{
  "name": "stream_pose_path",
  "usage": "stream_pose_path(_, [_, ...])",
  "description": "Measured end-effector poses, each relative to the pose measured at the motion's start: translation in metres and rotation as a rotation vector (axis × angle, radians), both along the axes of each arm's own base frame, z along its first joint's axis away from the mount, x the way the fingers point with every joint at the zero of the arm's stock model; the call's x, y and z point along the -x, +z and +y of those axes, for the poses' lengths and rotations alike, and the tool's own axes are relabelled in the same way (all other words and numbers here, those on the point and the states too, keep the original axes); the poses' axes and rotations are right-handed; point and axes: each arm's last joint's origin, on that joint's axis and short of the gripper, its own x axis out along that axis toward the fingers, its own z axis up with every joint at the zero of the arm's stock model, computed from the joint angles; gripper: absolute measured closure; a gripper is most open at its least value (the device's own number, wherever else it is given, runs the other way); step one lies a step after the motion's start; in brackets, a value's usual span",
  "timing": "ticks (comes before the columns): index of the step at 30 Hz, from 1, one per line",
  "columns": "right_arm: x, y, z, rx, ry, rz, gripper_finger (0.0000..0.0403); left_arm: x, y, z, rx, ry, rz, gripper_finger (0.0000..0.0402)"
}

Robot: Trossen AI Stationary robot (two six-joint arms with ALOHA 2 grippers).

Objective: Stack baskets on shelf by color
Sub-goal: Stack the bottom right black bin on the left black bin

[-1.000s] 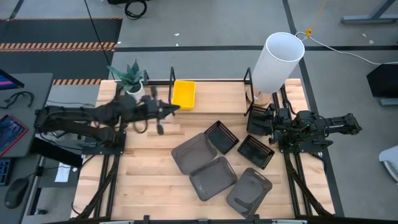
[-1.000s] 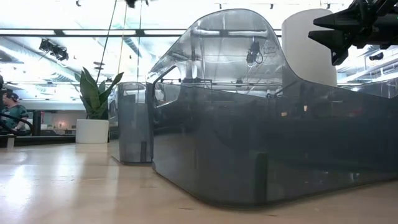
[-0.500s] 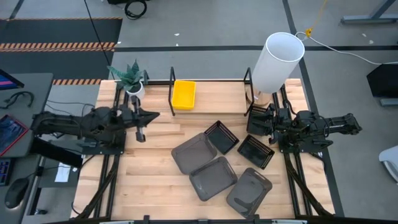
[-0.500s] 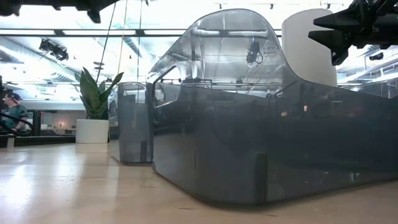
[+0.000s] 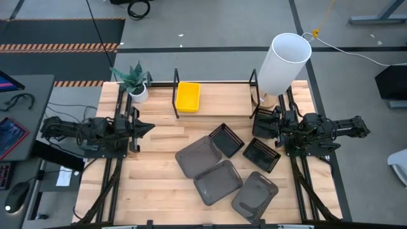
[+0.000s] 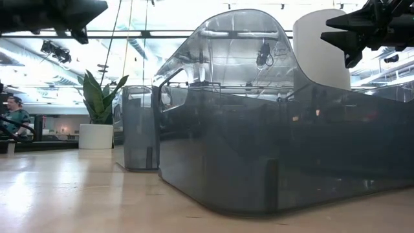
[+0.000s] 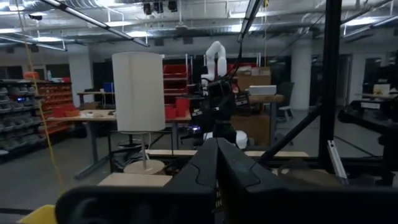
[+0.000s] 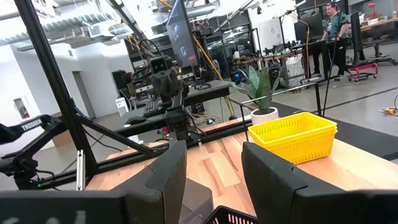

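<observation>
The yellow baskets (image 5: 187,97) (image 8: 292,137) sit as one stack in the left bay of the black wire shelf (image 5: 216,83) at the table's far edge. Three dark grey baskets (image 5: 198,156) (image 5: 217,181) (image 5: 254,194) lie bottom-down mid-table, overlapping at their edges; one fills the low view (image 6: 278,149). Three black mesh baskets (image 5: 226,140) (image 5: 262,154) lie near them. My left gripper (image 5: 145,127) (image 7: 217,162) hovers shut near the table's left edge, holding nothing. My right gripper (image 5: 261,124) (image 8: 214,162) hangs open at the right side, above one of the mesh baskets.
A tall white cylinder (image 5: 283,63) stands at the shelf's right end. A potted plant (image 5: 133,79) stands at the far left corner. Bare wood lies between the left arm and the grey baskets. People show in the room behind (image 8: 336,25).
My left arm has drawn back from beside the yellow baskets toward the table's left edge, ending folded near its base. The right arm and all baskets have stayed in place.
</observation>
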Motion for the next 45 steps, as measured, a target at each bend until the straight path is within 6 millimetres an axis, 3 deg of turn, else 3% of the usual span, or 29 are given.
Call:
stream_pose_path(13, [0.001, 0.008, 0.000, -0.092, 0.016, -0.093, 0.0243, 0.001, -0.031, 0.000, 0.073, -0.022, -0.006, 0.0391])
stream_pose_path(21, [0.006, 0.023, -0.001, -0.194, 0.049, -0.276, 0.0243, 0.000, -0.035, 0.000, 0.093, -0.027, 0.024, 0.0390])
stream_pose_path(26, [0.002, 0.019, 0.000, -0.329, 0.073, -0.244, 0.0243, 0.000, -0.035, 0.000, 0.093, -0.028, 0.023, 0.0392])
stream_pose_path(30, [-0.013, 0.014, 0.001, -0.316, 0.042, -0.136, 0.0243, 0.000, -0.035, 0.000, 0.093, -0.028, 0.024, 0.0379])
stream_pose_path(34, [-0.032, 0.025, 0.003, -0.279, 0.026, -0.016, 0.0243, 0.000, -0.035, 0.000, 0.093, -0.027, 0.024, 0.0369])
stream_pose_path(40, [-0.074, 0.040, 0.010, -0.278, -0.009, 0.308, 0.0243, 0.000, -0.035, 0.000, 0.092, -0.028, 0.024, 0.0369])
stream_pose_path(45, [-0.112, 0.039, 0.022, -0.311, -0.026, 0.552, 0.0243, 0.000, -0.035, 0.000, 0.092, -0.028, 0.024, 0.0378])
